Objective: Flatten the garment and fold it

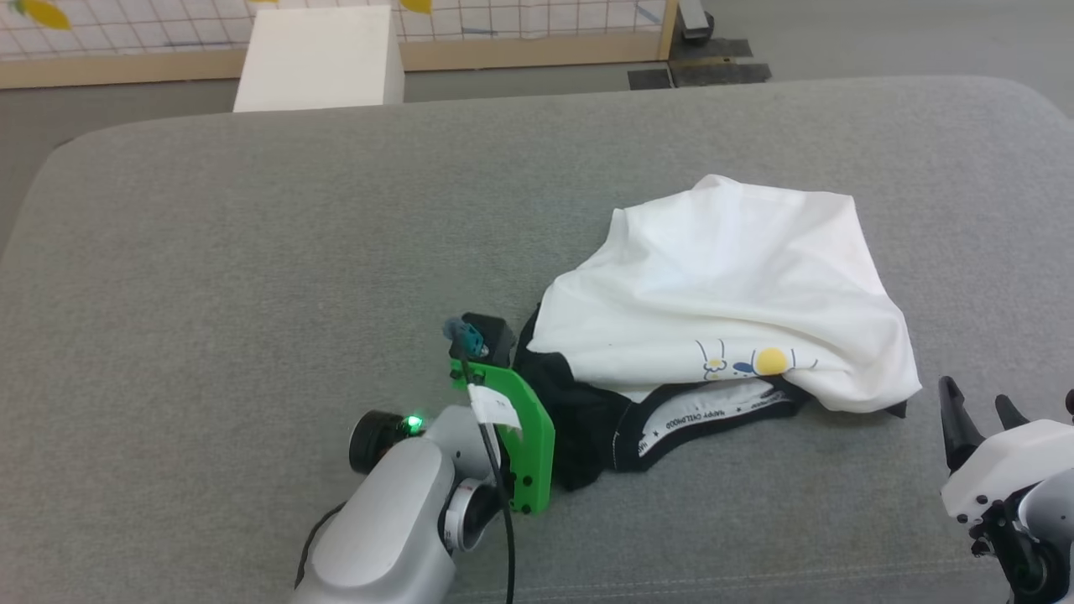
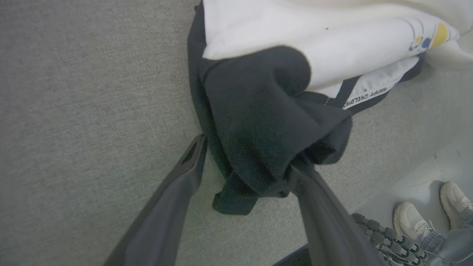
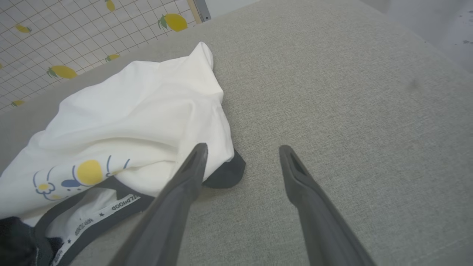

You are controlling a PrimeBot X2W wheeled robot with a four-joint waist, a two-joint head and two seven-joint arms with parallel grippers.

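Grey cushion (image 1: 252,252) carries the shirt (image 1: 722,285), crumpled right of centre in the head view, its black sleeve bunched toward lower centre. Over that sleeve the left gripper (image 2: 247,162) stands spread wide, one fingertip touching the cloth. At lower right the right gripper (image 3: 242,147) is released and empty, just beside the shirt's corner.

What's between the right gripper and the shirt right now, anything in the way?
Nothing in the way. In the head view, a bare strip of grey cushion lies between the open right gripper and the garment's nearest corner.
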